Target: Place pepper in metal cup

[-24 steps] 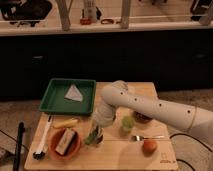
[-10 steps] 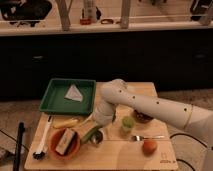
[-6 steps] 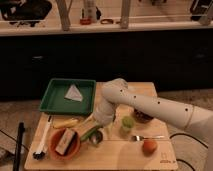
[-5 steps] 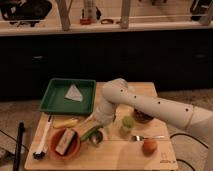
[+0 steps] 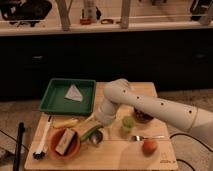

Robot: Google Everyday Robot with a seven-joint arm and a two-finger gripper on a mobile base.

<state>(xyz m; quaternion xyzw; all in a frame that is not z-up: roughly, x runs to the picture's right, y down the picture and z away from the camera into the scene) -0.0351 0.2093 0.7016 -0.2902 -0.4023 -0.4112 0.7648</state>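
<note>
Wooden board (image 5: 120,157) low in the camera view, dark cabinets and a counter behind. The gripper (image 5: 100,125) hangs at the end of the white arm (image 5: 165,107), which reaches in from the right and bends down over the middle of the board. It is mostly hidden by the wrist, but it is wide open and doesn't have hold of anything. The pepper (image 5: 89,133) lies slanted right at the gripper, its upper end tucked under the wrist and its lower end pointing down-left; touching or only close to the gripper, can't tell. The metal cup (image 5: 97,138) sits just below the gripper and right beside the pepper's near side — the pepper is at the cup's rim, not clearly inside it. Just left of the pepper is an orange bowl (image 5: 54,150) with a block-shaped item in it. A pale yellow oblong item (image 5: 65,122) lies above that bowl. Right of the gripper stands a pale-green cup (image 5: 127,124), with a dark bowl (image 5: 143,116) behind it, partly under the arm. Farther right and nearer the camera are a fork (image 5: 147,137) and an orange fruit (image 5: 149,146). Up-left of the gripper is a green tray (image 5: 50,95) holding a white crumpled piece (image 5: 74,92). A white-handled brush (image 5: 42,142) lies at the board's far left edge, well apart from the gripper.
</note>
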